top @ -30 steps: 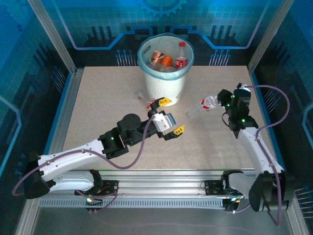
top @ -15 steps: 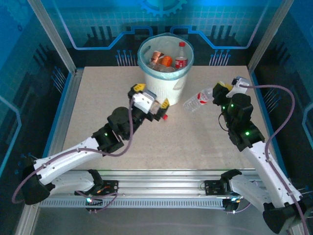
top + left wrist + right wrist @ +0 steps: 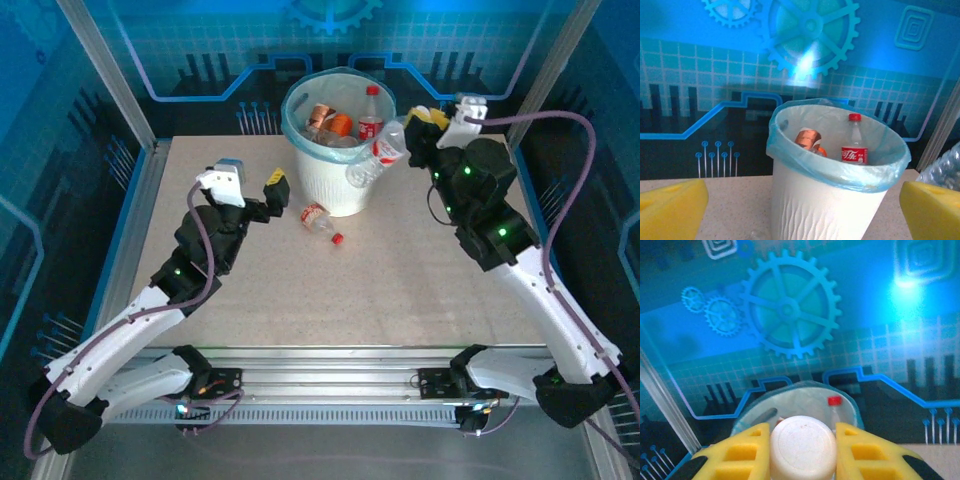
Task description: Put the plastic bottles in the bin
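Top external view: finds the bin (image 3: 338,190), white, ribbed and lined with a light-blue bag, at the far middle of the bench (image 3: 420,290). Finds the right end effector (image 3: 413,128) raised beside the bin's right rim, clamped on a clear bottle (image 3: 375,158) with a red-and-white label. Shows that bottle tilted, free end lower, crossing the right side of the rim; cannot tell whether over the opening or just outside it. Shows the left end effector (image 3: 270,195) left of the bin, lifted off the bench, spread wide and holding nothing. Shows a second bottle (image 3: 318,220) lying on its side on the bench just in front of the bin's base, red cap toward the near edge. Inside the bin: an upright bottle (image 3: 370,115) with red cap and red label near the right wall, plus an orange-labelled bottle (image 3: 341,125) and a brown-labelled bottle (image 3: 320,113) to its left. Left wrist view: frames the bin (image 3: 820,210) between the left pads (image 3: 670,207), yellow, set far apart at the lower corners with nothing gripped; repeats the upright bottle (image 3: 854,147) and the brown-labelled bottle (image 3: 807,137) inside the liner; catches crinkled clear plastic at the right edge. Right wrist view: shows the right pads (image 3: 747,450), yellow, pressed against both sides of the round white end of the clear bottle (image 3: 802,445), with the bin (image 3: 805,400) beyond.
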